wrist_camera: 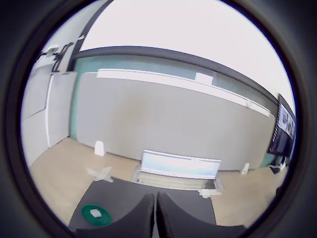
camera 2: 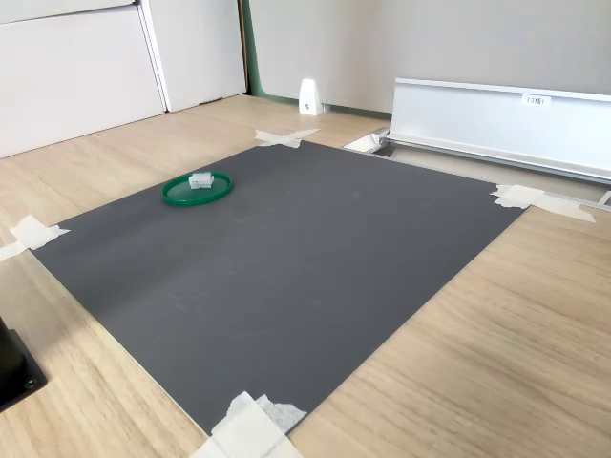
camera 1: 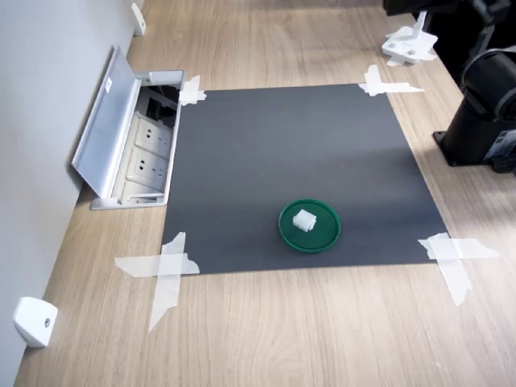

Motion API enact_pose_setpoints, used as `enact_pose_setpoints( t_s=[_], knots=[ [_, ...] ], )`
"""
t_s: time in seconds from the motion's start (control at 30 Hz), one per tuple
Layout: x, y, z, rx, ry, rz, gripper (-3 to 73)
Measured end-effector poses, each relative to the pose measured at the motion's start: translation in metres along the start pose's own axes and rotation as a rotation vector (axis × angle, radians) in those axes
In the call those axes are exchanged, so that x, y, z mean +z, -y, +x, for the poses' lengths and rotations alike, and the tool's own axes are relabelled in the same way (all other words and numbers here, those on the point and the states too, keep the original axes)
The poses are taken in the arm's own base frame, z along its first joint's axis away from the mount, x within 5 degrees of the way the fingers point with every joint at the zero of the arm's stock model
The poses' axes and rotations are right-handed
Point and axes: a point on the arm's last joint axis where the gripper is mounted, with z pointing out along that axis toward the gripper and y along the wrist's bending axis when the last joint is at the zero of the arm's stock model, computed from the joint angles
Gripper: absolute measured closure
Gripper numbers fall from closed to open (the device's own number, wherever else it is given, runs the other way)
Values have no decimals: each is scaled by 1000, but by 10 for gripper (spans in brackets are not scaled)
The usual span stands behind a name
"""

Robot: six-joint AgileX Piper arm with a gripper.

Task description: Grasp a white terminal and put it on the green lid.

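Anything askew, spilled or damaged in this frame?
Nothing stands out. The white terminal sits on the green lid, on the dark mat taped flat at its corners. The socket box's cover is propped open.

The arm [camera 1: 484, 105] beside the dark mat [camera 1: 298, 169] is cut off by the first exterior view's right edge. In the wrist view only the end effector [wrist_camera: 156, 218] tips show, pressed together, and the white terminal [wrist_camera: 95, 213] on the green lid [wrist_camera: 86, 214] is too small to make out.
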Motion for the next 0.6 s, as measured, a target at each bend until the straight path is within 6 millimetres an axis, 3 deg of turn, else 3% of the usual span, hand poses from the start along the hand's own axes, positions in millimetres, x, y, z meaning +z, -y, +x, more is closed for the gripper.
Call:
enact_pose_setpoints(
  t_s=[0.3, 0.6],
  knots=[
    [-9, -4, 58, 123, 13, 81, 702],
    [0, -8, 97, 126, -166, 78, 702]
  ],
)
